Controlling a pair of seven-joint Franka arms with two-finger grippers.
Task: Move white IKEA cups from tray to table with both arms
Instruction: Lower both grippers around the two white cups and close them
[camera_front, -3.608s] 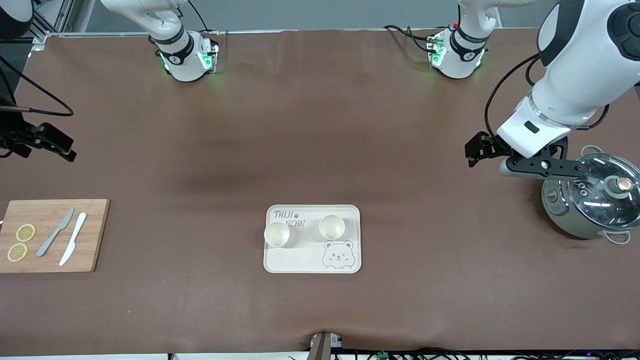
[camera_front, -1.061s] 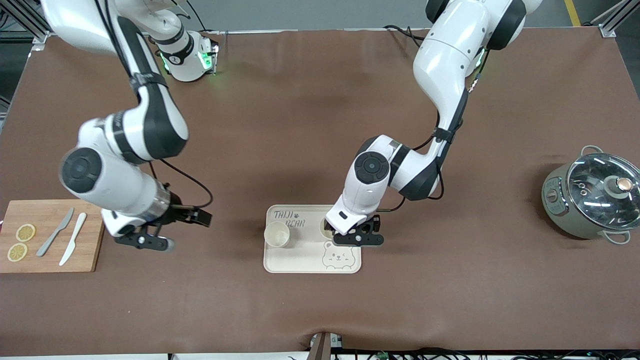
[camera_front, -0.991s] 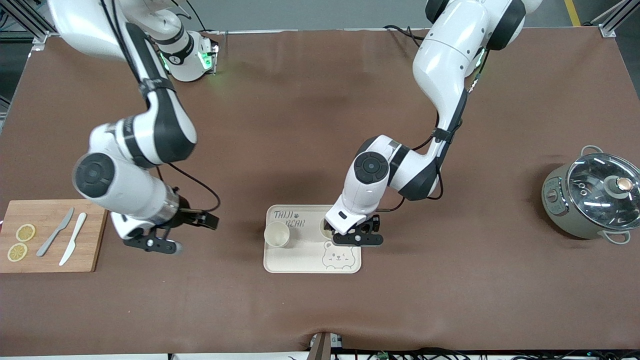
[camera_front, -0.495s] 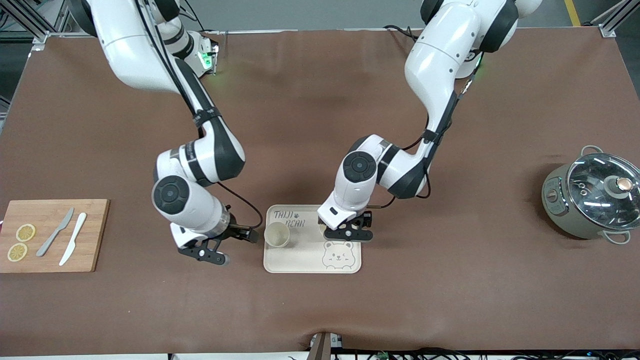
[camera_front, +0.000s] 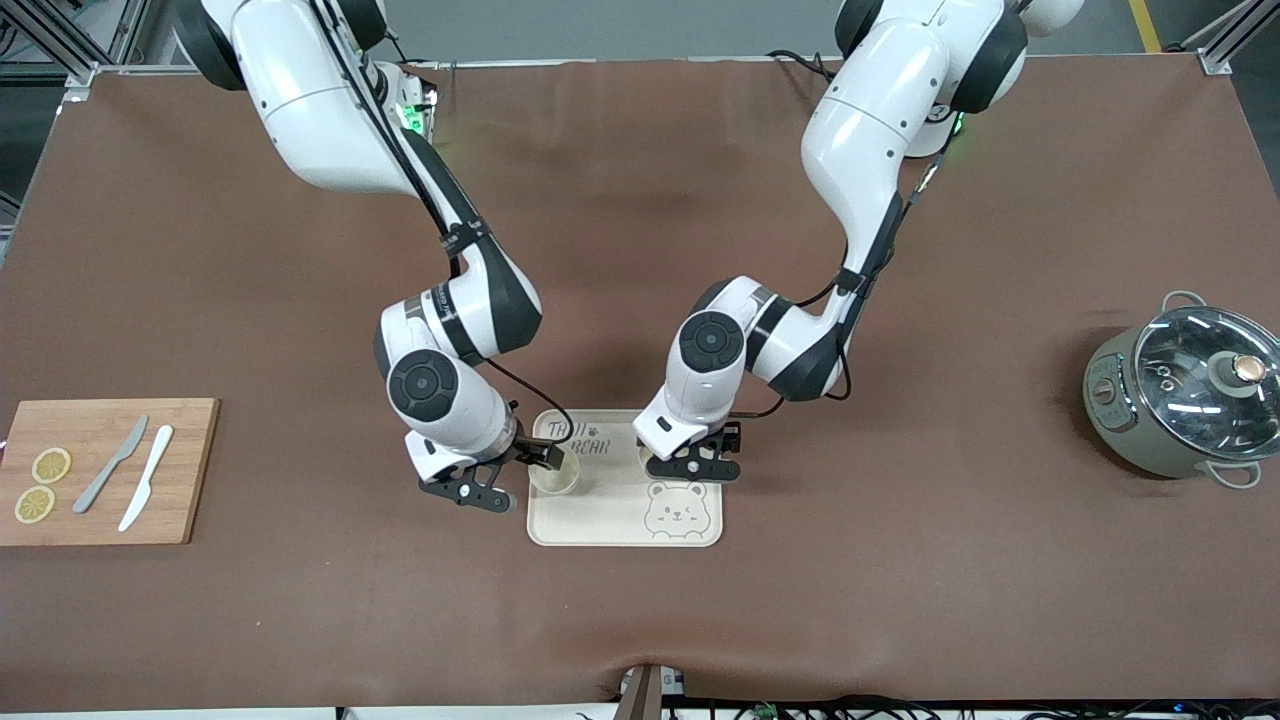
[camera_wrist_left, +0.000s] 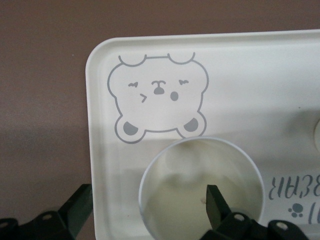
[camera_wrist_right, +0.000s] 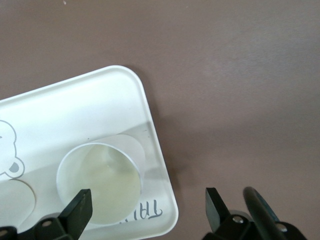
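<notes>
A cream tray (camera_front: 600, 512) with a bear print holds two white IKEA cups. One cup (camera_front: 553, 472) stands at the tray's edge toward the right arm's end. My right gripper (camera_front: 518, 474) hangs open beside it, spanning the tray's corner (camera_wrist_right: 150, 150); one finger (camera_wrist_right: 80, 209) is at the cup (camera_wrist_right: 97, 182), the other over the mat. The second cup (camera_wrist_left: 200, 192) is mostly hidden under my left gripper (camera_front: 695, 466) in the front view. That gripper (camera_wrist_left: 147, 210) is open, one finger (camera_wrist_left: 215, 207) inside the rim, the other outside the tray (camera_wrist_left: 250, 100).
A wooden cutting board (camera_front: 105, 505) with lemon slices and two knives lies toward the right arm's end. A grey pot (camera_front: 1180, 400) with a glass lid stands toward the left arm's end. Brown mat surrounds the tray.
My right arm has swept from beside the cutting board to the tray's edge by the cup. The left gripper has come down from beside the pot to over its cup. Both stay open.
</notes>
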